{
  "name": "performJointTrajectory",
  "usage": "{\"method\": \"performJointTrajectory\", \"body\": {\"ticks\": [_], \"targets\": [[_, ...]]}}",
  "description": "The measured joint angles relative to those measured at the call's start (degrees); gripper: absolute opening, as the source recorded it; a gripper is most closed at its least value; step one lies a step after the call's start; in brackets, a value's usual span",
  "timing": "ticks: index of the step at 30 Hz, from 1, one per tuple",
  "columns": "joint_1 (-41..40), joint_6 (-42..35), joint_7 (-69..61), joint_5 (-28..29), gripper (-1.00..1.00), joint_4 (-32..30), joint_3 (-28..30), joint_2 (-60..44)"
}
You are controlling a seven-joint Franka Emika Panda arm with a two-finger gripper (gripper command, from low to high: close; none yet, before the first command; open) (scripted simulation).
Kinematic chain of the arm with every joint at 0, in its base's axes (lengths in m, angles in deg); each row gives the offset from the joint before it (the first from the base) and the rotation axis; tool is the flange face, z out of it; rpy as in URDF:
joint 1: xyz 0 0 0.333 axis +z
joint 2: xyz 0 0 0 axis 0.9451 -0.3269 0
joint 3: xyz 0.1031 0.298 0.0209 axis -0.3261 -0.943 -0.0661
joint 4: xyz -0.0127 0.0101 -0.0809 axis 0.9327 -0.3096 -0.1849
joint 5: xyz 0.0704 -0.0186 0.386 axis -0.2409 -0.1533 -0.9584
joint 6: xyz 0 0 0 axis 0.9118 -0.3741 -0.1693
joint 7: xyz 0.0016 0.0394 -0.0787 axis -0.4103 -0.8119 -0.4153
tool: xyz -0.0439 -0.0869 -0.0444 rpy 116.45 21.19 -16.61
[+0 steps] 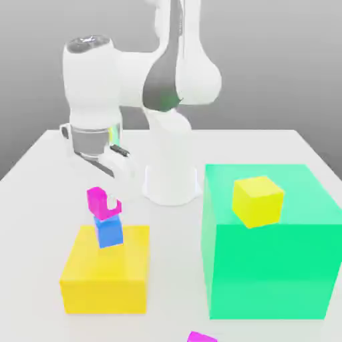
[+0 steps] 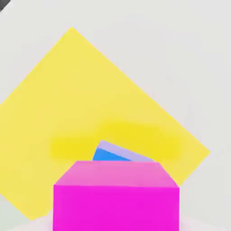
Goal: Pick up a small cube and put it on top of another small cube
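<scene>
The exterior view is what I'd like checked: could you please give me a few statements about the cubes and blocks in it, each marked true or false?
1. The tiny bright blue cube sits on top of the large yellow block. True.
2. The tiny magenta-pink cube lies on the white table beside the yellow block. False: it is directly above the blue cube.
3. The mid-sized yellow cube rests on the large green block. True.
4. The green block stands at the exterior view's left. False: it stands at the right, the yellow block at the left.
</scene>
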Motion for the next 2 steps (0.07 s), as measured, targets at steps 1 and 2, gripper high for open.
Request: {"method": "performJointTrajectory", "body": {"ticks": [1, 2], "targets": [[0.0, 0.0, 0.0, 0.0, 1.0, 0.0, 0.0, 0.0], [0.0, 0.0, 0.0, 0.0, 1.0, 0.0, 0.0, 0.0]]}}
